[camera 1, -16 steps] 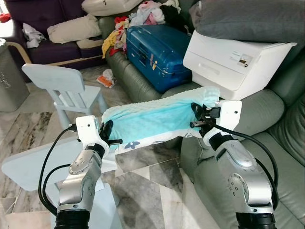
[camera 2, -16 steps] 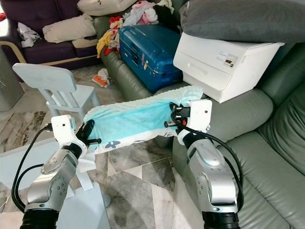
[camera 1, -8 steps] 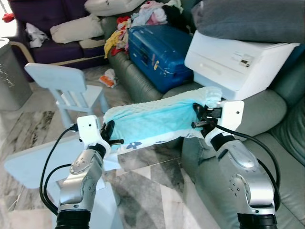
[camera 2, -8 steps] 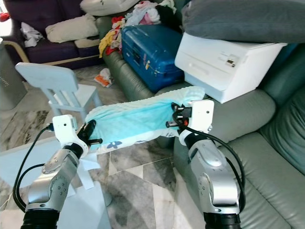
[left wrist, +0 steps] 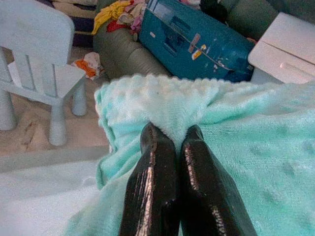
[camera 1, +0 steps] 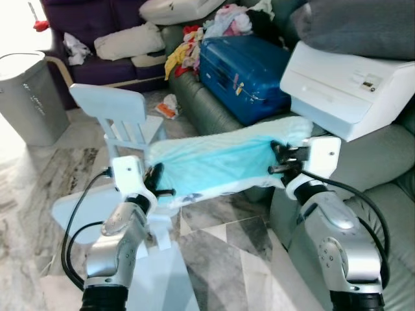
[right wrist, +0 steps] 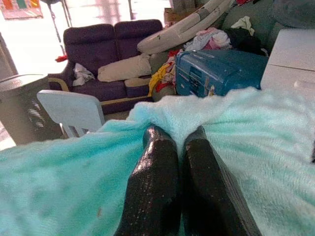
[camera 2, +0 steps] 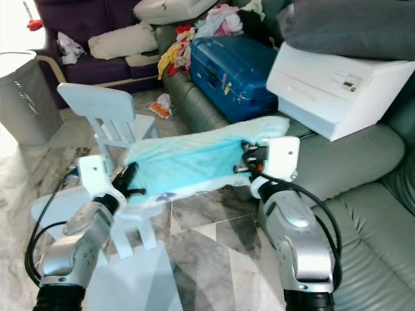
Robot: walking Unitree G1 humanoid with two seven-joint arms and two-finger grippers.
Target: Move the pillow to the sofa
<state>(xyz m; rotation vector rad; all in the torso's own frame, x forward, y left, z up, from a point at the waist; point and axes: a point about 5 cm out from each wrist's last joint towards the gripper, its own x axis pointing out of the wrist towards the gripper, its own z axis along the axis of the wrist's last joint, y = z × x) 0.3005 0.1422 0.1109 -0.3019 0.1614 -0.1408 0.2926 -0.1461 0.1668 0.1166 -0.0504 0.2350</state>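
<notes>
A flat aqua pillow with a white, flower-printed underside hangs stretched between my two grippers above the tiled floor. My left gripper is shut on its left end; the fingers pinch a fold of the nubbly fabric. At the other end, next to the grey-green sofa, my right gripper is shut on the pillow, its fingers closed over the cloth. The sofa seat lies to my right and ahead.
A white printer-like box under a grey cushion and a blue suitcase sit on the sofa, with loose clothes behind. A pale blue child's chair and another like it stand left. A grey bin and purple sofa lie beyond.
The whole view has shifted right, so more of the bin has come into sight at the left. Both grippers still hold the pillow as before.
</notes>
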